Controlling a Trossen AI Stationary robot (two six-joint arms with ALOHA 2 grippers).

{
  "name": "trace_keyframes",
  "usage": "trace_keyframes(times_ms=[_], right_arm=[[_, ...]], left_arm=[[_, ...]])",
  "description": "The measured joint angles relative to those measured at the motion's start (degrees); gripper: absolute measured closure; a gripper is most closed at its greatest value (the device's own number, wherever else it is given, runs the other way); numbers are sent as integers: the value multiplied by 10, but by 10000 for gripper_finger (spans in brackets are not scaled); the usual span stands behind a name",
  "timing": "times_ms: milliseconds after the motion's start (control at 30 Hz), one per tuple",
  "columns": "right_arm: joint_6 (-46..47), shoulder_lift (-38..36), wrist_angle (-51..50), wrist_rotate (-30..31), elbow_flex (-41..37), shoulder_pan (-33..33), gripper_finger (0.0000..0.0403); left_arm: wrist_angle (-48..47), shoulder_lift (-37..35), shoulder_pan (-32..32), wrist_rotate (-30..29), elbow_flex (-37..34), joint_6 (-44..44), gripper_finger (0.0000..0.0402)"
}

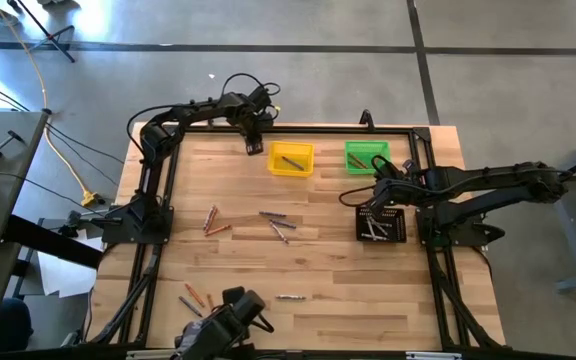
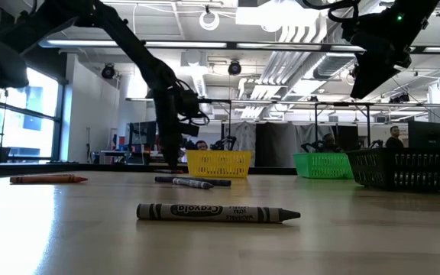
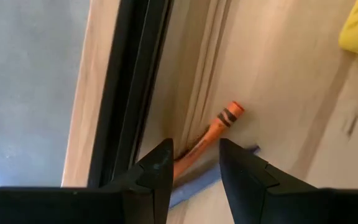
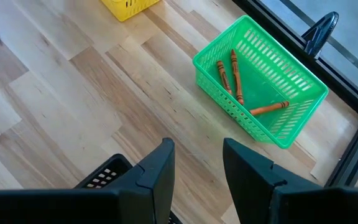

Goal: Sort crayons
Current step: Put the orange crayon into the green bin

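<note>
The left gripper [image 1: 252,141] is reaching down at the table's far edge, left of the yellow bin [image 1: 291,159], its fingers open around an orange crayon [image 3: 215,129]. The right gripper [image 1: 380,190] is hovering with fingers apart and empty, between the green bin [image 4: 261,79], which is holding three orange crayons [image 4: 236,76], and the black tray [image 1: 381,224]. Other crayons [image 1: 276,224] are lying scattered mid-table.

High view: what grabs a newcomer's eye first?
The yellow bin and green bin at the table's far edge, bright against the wood. The left pincer is open around an orange crayon beside the yellow bin. Loose crayons lie mid-table; the right pincer hangs open over the black tray.
</note>
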Motion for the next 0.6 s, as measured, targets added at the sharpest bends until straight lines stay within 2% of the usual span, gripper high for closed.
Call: trace_keyframes(times_ms=[500,600], right_arm=[[0,0,0,0,0,0,272],[0,0,0,0,0,0,272]], left_arm=[[9,6,11,5,0,23,287],[-3,6,18,9,0,15,298]])
